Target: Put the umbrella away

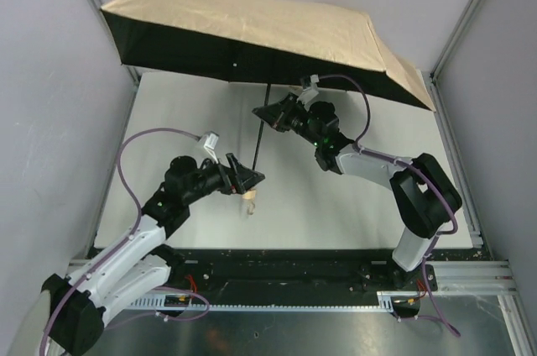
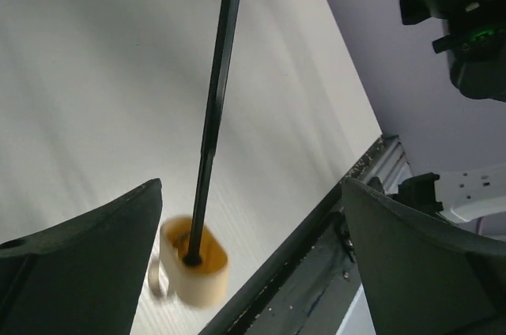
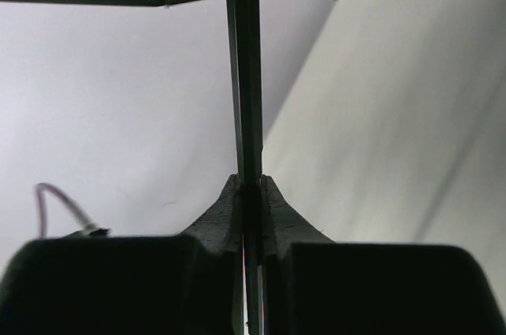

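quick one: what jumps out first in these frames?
The open umbrella, beige on top and black underneath, spreads tilted over the back of the table, above both arms. Below it the right gripper is shut on the thin black shaft. Lower down, the left gripper is wide open, with the tan handle between its fingers, not gripped.

The left wrist view blurs the handle [image 2: 194, 260]. The canopy [image 1: 252, 28] hides the top of the shaft [image 1: 258, 146] and the far edge of the bench [image 1: 352, 205].
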You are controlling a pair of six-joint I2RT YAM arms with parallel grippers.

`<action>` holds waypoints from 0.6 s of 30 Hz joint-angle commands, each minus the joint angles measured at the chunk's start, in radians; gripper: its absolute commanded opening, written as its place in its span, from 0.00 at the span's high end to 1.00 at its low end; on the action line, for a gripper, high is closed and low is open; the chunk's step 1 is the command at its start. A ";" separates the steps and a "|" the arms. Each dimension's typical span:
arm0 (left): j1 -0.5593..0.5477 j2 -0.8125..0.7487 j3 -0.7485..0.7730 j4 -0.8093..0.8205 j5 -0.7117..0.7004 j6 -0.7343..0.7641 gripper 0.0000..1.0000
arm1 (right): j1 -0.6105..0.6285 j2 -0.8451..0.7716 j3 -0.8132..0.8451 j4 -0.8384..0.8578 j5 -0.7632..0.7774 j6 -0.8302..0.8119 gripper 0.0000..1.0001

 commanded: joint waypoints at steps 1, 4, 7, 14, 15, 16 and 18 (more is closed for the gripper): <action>-0.027 0.060 0.082 0.076 0.123 0.017 0.03 | 0.008 -0.039 0.022 0.082 -0.110 0.273 1.00; -0.051 0.108 0.108 0.082 0.154 0.014 0.09 | 0.011 -0.041 0.000 0.152 -0.141 0.337 1.00; -0.069 0.144 0.129 0.085 0.168 0.016 0.27 | 0.016 -0.057 -0.026 0.198 -0.160 0.370 1.00; -0.122 0.144 0.190 0.024 0.040 0.072 0.97 | 0.024 -0.151 -0.052 0.047 -0.057 0.292 0.94; -0.149 0.136 0.209 -0.020 -0.031 0.087 0.99 | 0.023 -0.162 -0.053 0.015 -0.015 0.285 0.85; -0.177 0.127 0.227 -0.067 -0.099 0.094 0.99 | 0.021 -0.170 -0.052 -0.005 0.028 0.282 0.75; -0.215 0.106 0.244 -0.118 -0.200 0.108 1.00 | 0.013 -0.177 -0.046 -0.028 0.114 0.286 0.54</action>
